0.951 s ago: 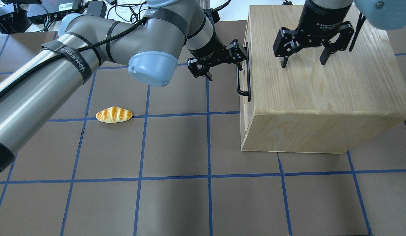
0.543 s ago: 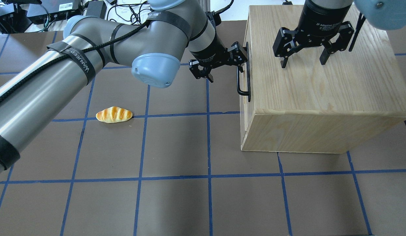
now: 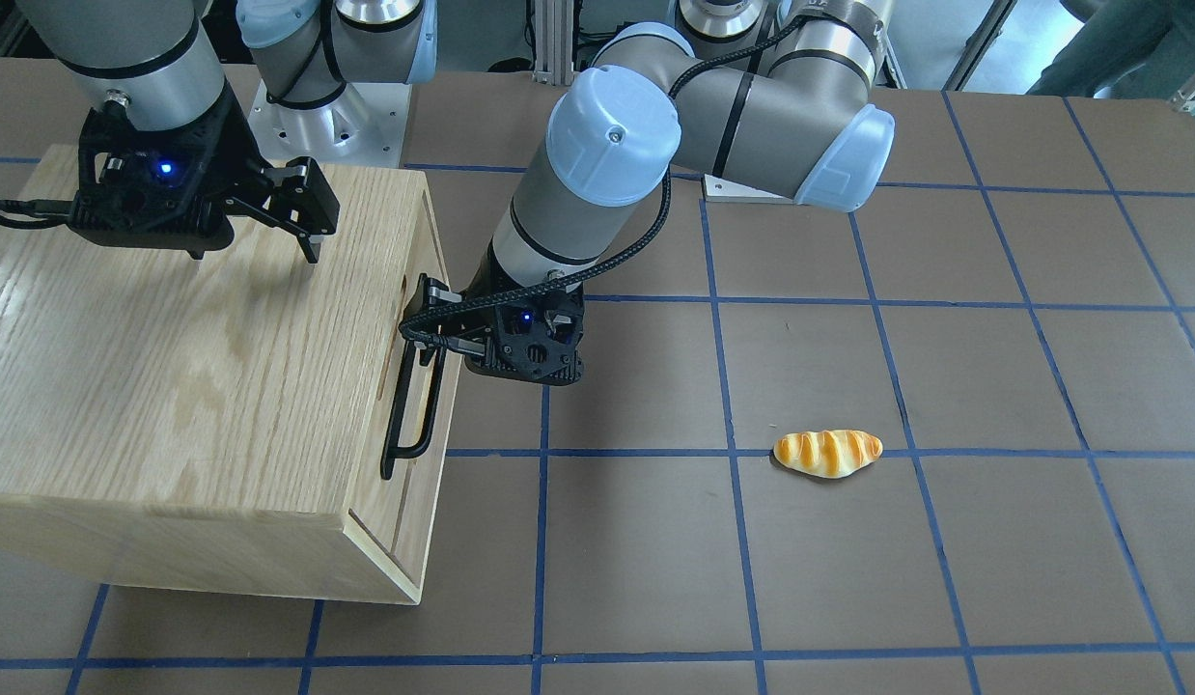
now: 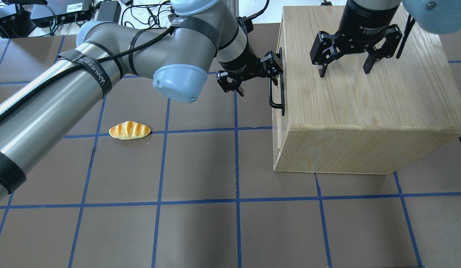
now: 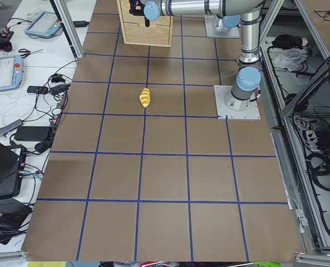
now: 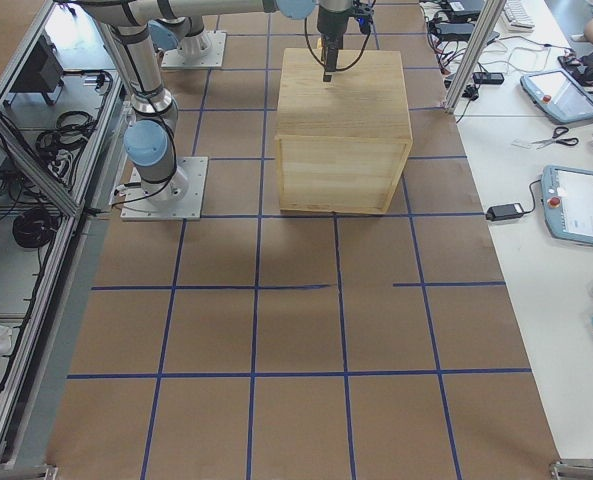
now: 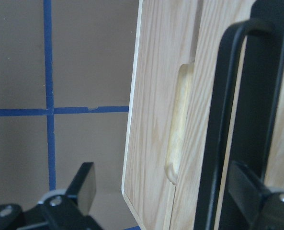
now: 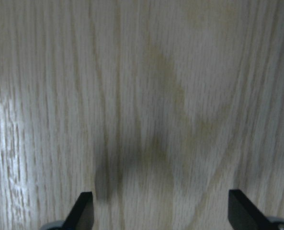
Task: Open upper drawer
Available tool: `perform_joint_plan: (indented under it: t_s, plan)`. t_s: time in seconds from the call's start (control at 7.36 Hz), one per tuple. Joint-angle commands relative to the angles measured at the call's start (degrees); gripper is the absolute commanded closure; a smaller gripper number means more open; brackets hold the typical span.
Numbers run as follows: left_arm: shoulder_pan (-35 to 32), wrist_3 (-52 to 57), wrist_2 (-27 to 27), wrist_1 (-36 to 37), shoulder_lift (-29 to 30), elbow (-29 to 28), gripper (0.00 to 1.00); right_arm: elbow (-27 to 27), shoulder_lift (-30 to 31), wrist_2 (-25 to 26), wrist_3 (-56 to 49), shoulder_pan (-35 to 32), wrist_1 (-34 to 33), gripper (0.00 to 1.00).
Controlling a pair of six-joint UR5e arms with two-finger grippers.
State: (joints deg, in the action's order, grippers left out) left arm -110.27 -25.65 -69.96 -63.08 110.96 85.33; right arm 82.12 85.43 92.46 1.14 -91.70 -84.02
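The upper drawer (image 3: 416,401) sits flush in the oak cabinet (image 4: 364,104). Its black bar handle (image 4: 276,91) (image 3: 407,415) (image 7: 223,120) and oblong slot (image 7: 180,124) face my left arm. My left gripper (image 4: 258,80) (image 3: 438,333) (image 7: 165,191) is open at the handle's far end. In the left wrist view the bar stands between the fingers, close against one finger (image 7: 249,189). My right gripper (image 4: 344,70) (image 3: 257,251) (image 8: 161,211) is open and empty, hovering just above the cabinet top.
A toy bread roll (image 4: 129,130) (image 3: 827,453) (image 5: 145,97) lies on the brown mat (image 4: 200,167) left of the cabinet. Cables and electronics (image 4: 59,11) sit past the mat's far edge. My left arm (image 4: 66,93) spans the mat's left part.
My left arm has moved down slightly, with the open gripper still at the handle. The right gripper and the drawer have not moved.
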Motion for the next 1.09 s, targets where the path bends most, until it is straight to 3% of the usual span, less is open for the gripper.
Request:
perform_joint_plan:
  t_s: [0.0, 0.95]
  plan:
    - [0.0, 1.0, -0.4, 0.3, 0.7, 0.3, 0.00, 0.0, 0.0, 0.0, 0.0, 0.0, 0.0, 0.00]
    - [0.8, 5.4, -3.2, -0.2, -0.6, 0.5, 0.00, 0.0, 0.0, 0.0, -0.1, -0.1, 0.0, 0.00]
